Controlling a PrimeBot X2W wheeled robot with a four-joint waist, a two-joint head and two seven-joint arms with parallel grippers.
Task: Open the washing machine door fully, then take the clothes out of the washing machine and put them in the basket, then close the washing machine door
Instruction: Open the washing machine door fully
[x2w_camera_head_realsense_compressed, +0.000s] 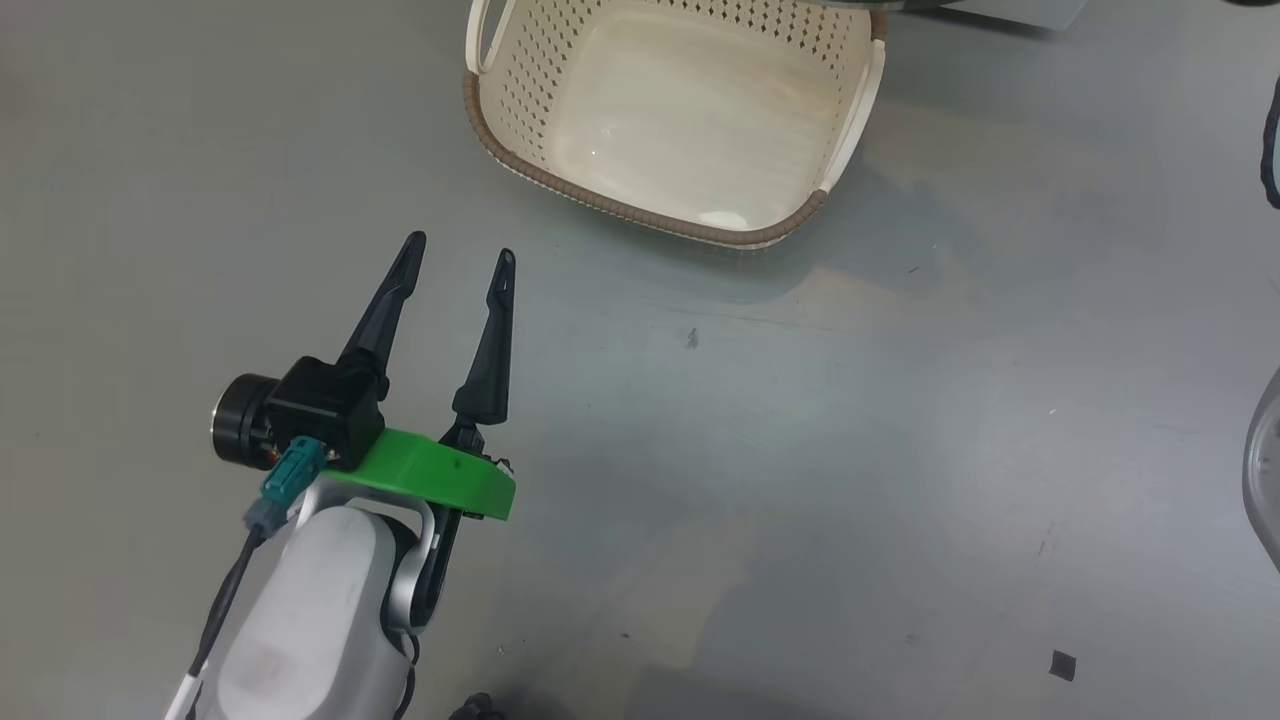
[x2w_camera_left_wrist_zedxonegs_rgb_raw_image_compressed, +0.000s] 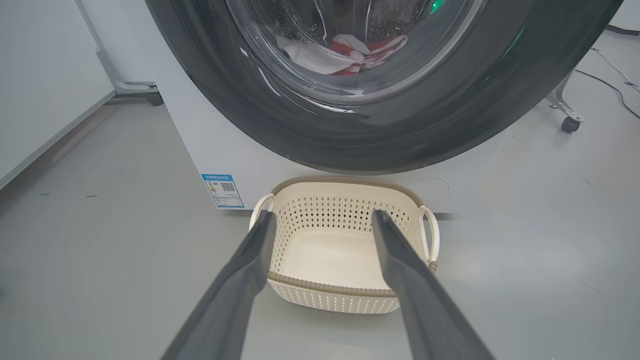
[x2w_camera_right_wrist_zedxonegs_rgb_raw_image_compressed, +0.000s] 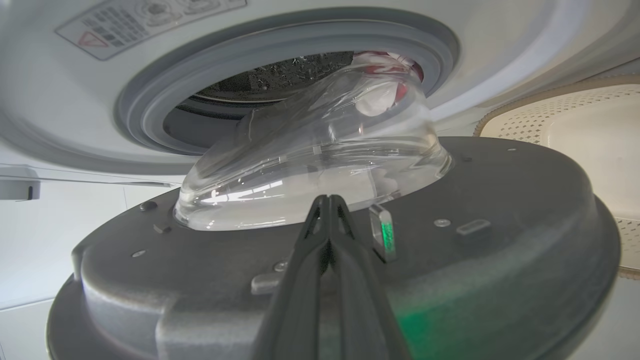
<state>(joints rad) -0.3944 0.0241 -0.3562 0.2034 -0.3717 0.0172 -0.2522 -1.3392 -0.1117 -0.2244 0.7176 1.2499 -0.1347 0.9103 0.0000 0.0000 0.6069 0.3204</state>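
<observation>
Washing machine door (x2w_camera_right_wrist_zedxonegs_rgb_raw_image_compressed: 500, 240): ajar, not yet swung fully open. Right gripper (x2w_camera_right_wrist_zedxonegs_rgb_raw_image_compressed: 327, 200): fingers pressed together along the door's inner face, seemingly as a pusher. Left gripper (x2w_camera_head_realsense_compressed: 461, 247): spread, idle over the floor (x2w_camera_head_realsense_compressed: 800, 450), aimed at the basket (x2w_camera_head_realsense_compressed: 620, 208) just before the washing machine (x2w_camera_left_wrist_zedxonegs_rgb_raw_image_compressed: 225, 160). Clothes (x2w_camera_left_wrist_zedxonegs_rgb_raw_image_compressed: 350, 52): inside the machine.

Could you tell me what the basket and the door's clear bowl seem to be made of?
Basket: likely moulded cream plastic, matte, with perforated walls and a brown woven-look rim.
Door bowl: clear glass or hard plastic, glossy; it shows reflections and the clothes through it.
</observation>
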